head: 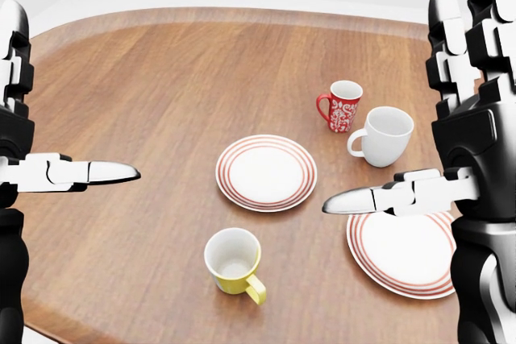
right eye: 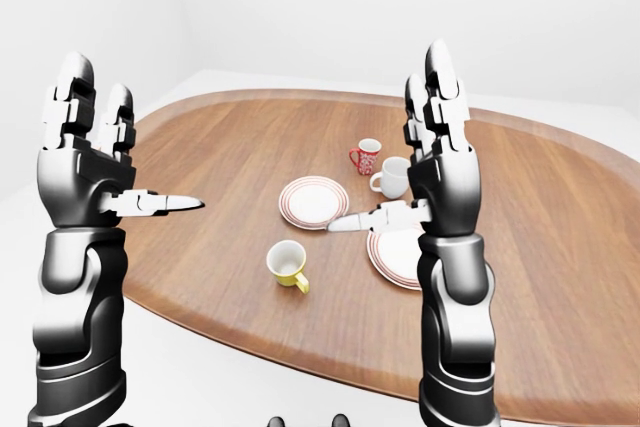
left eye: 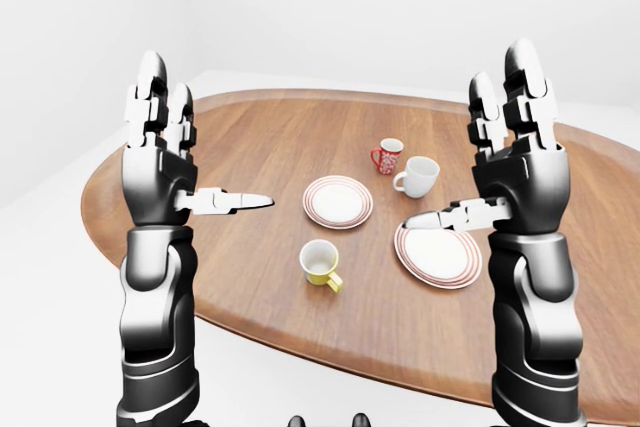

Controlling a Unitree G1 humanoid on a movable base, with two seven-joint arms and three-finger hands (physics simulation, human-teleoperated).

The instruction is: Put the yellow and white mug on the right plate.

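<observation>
On a rounded wooden table (head: 145, 78) with a smooth reddish-brown grain, five pieces of crockery are laid out between two raised arms. Toward the bottom of the head view, a yellow and white mug (head: 233, 259) is seen standing upright, its outside glossy yellow, its inside white, and its looped handle turned toward the lower right. Above it and slightly to the right, a round white left plate (head: 266, 172) ringed with thin red bands is set flat on the wood. A matching right plate (head: 403, 254), also flat and red-ringed, is found at the lower right, partly hidden by the right arm; nothing is seen resting on its visible part. Near the top of the group, a small red mug (head: 343, 105) patterned with white scrollwork is placed just beside a larger plain white mug (head: 383, 136), both upright. The yellow mug is kept apart from both plates and from both hands. The left hand (left eye: 160, 162) is held up with its segmented black and silver fingers extended and its thumb pointed inward, spread wide with nothing held. The right hand (left eye: 515, 157) is posed likewise, fingers upright, thumb stretched over the right plate, and nothing is grasped.
</observation>
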